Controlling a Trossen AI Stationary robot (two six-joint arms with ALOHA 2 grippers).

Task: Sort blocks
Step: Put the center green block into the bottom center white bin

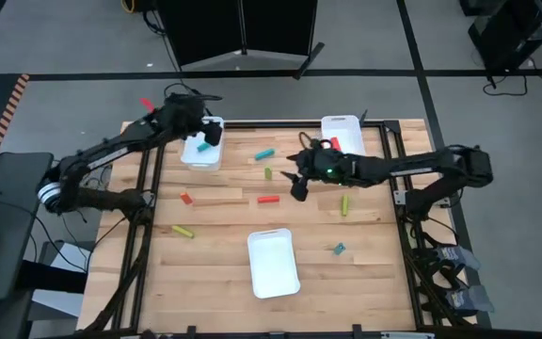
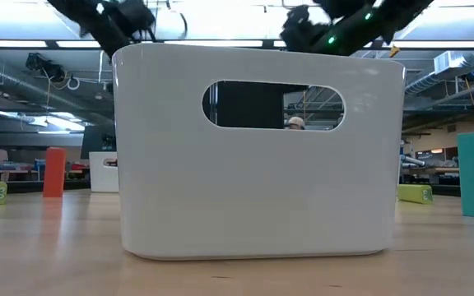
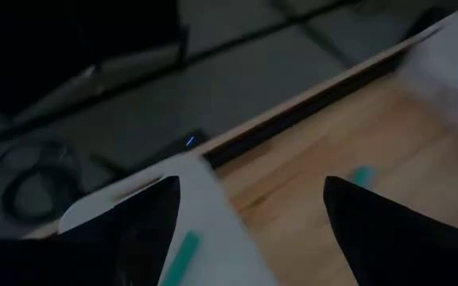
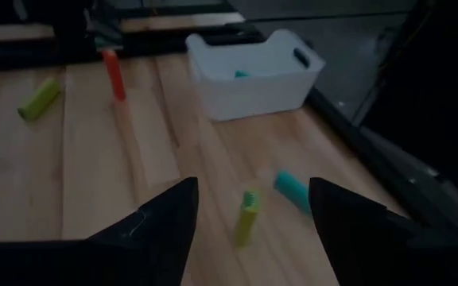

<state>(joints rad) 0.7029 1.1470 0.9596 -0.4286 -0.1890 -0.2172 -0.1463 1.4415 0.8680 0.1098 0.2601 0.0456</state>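
Fingers of the right gripper (image 1: 298, 185) are spread apart and hold nothing, over bare wood beside a red block (image 1: 268, 199). The left gripper (image 1: 212, 135), also spread and holding nothing, hangs over the far-left tray (image 1: 201, 157), where a teal block (image 3: 180, 256) lies.

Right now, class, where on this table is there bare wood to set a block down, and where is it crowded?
Bare wood lies along the near edge, both sides of the near white tray, past the yellow-green block and the small teal block. The middle is crowded: the right gripper hangs open over a red block and other blocks. The left gripper is open over the far-left tray.
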